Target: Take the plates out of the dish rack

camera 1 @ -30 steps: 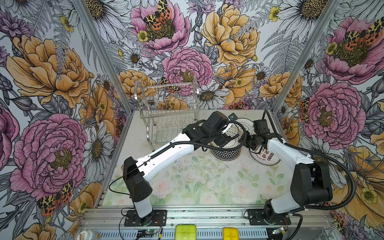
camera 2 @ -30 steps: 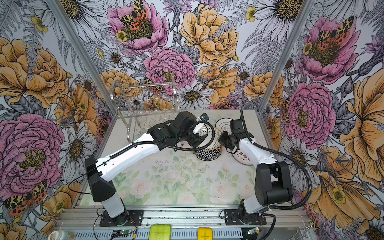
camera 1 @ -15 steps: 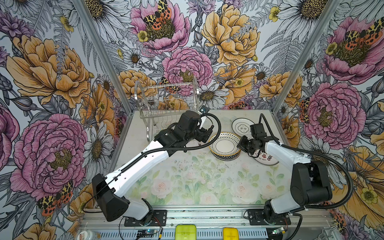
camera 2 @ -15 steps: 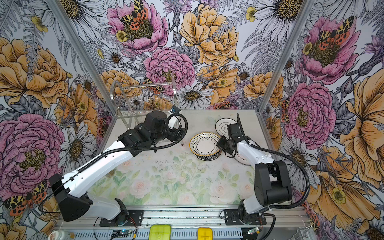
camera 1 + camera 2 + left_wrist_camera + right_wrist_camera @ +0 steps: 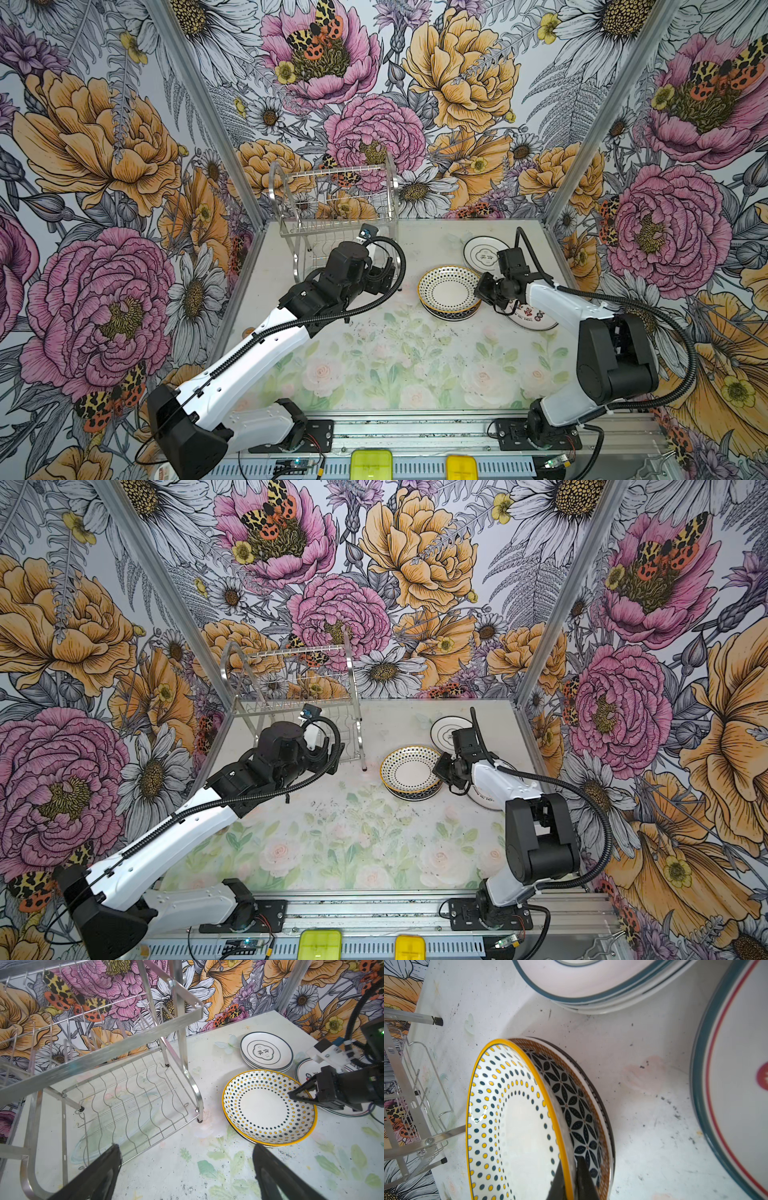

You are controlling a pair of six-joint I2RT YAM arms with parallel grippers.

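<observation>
The dish rack [image 5: 332, 216] [image 5: 291, 688] [image 5: 104, 1053] stands at the back left with nothing in its tiers. A yellow-rimmed dotted plate [image 5: 448, 287] [image 5: 409, 771] [image 5: 268, 1105] [image 5: 508, 1126] lies on a navy-petal plate [image 5: 577, 1105]. My right gripper [image 5: 569, 1180] [image 5: 482, 289] [image 5: 291, 1095] is shut on the dotted plate's rim, which stands slightly raised there. My left gripper [image 5: 185, 1147] [image 5: 386, 274] hangs open over the bare mat between rack and plates, holding nothing.
A stack of dark-rimmed white plates [image 5: 484, 253] [image 5: 267, 1051] [image 5: 581, 980] sits behind the dotted one. A plate with red marks [image 5: 534, 318] [image 5: 737, 1084] lies under my right arm near the right wall. The rack's front leg [image 5: 200, 1120] stands close to the dotted plate.
My left arm has drawn back from over the plates to the left, toward the rack, with its jaws wide. The right gripper has stayed on the dotted plate's rim.
</observation>
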